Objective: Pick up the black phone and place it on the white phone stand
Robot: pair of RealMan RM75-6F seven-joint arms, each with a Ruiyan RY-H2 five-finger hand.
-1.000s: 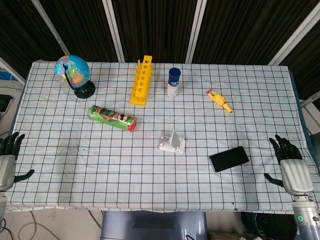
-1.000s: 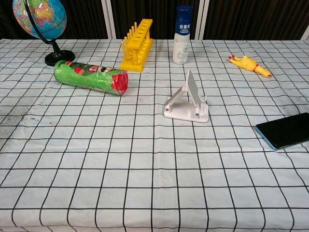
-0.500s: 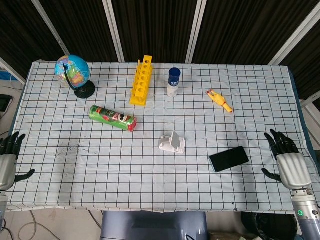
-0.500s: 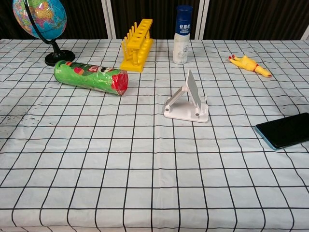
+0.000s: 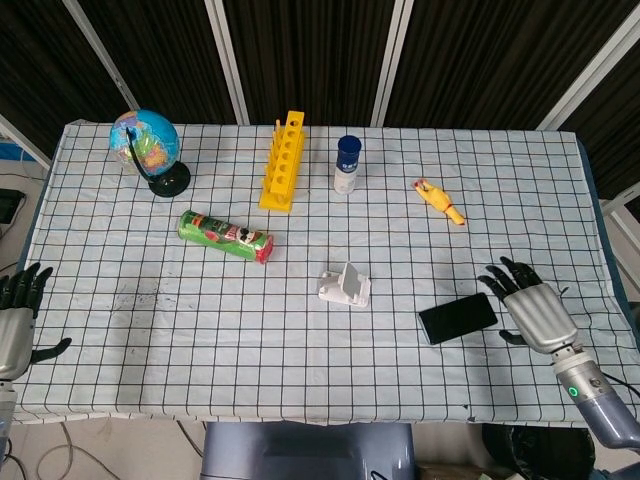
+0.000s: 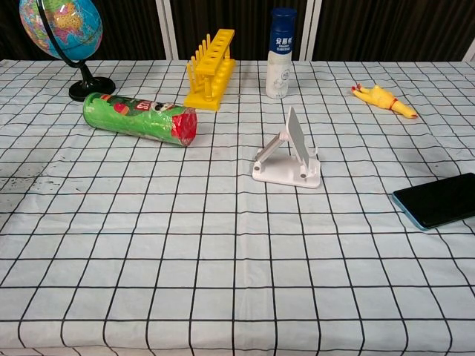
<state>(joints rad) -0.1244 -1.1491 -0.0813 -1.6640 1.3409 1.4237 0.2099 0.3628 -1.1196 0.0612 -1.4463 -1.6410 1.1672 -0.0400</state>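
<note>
The black phone (image 5: 458, 318) lies flat, likely slick and stiff; its long edges should be pinched by the right hand (image 5: 532, 309), whose fingers (image 5: 505, 272) are spread, empty.

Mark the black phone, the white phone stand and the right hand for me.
black phone (image 5: 458, 318), head view, middle of its dark face.
white phone stand (image 6: 288, 157), chest view, on its tilted back plate.
right hand (image 5: 528, 304), head view, back of the hand.

light: bright, even, from overhead | shadows: short and soft, close under the things on the surface (image 5: 420, 250) | glare: faint sheen on the black phone (image 6: 439, 200) | focus: both views were sharp | backdrop beyond the far edge stayed dark
</note>
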